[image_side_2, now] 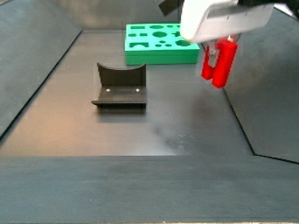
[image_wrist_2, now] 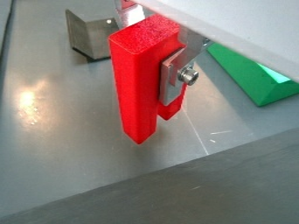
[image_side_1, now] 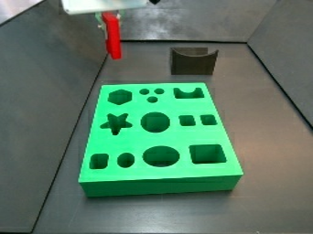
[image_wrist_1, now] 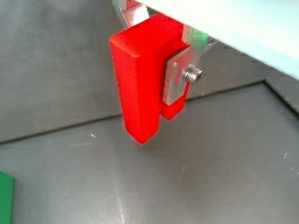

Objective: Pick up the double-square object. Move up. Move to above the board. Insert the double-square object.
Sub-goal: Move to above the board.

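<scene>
Gripper (image_side_2: 218, 54) fingers (image_wrist_2: 177, 74) shut and empty, clear of floor, beside board (image_side_1: 156, 132)

Both wrist views close on gripper (image_wrist_1: 163, 83); both side views high, opposite, sharing board (image_side_1: 159, 174).

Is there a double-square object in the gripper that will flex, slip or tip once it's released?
No, the gripper is shut and empty; the red straight-edged blocks are its own fingers. Its faces look smooth, so it could slip between the gripper's flat fingers if bumped.
</scene>
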Available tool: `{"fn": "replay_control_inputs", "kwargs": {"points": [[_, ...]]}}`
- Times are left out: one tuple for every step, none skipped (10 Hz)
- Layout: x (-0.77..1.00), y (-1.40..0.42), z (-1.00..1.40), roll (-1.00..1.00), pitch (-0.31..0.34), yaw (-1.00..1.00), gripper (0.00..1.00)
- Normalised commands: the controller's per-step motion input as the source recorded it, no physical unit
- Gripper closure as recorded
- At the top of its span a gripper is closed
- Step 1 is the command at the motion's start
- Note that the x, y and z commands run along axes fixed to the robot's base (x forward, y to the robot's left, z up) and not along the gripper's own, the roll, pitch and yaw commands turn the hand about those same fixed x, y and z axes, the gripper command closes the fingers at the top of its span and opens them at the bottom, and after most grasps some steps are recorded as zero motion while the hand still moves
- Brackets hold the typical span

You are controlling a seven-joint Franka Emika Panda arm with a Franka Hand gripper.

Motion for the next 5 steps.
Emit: {"fn": "replay_control_inputs", "kwargs": {"points": [[-0.26, -0.11, 1.00, -0.32, 0.248, -0.11, 1.00], [-0.26, -0.11, 1.00, -0.32, 0.224, -0.11, 1.00], [-0.24, -0.10, 1.00, -0.31, 0.146, -0.10, 1.00], [-0.22, -0.09, 1.00, -0.30, 0.101, -0.09, 1.00], [-0.20, -0.08, 1.00, -0.23, 0.022, -0.06, 1.00]]}}
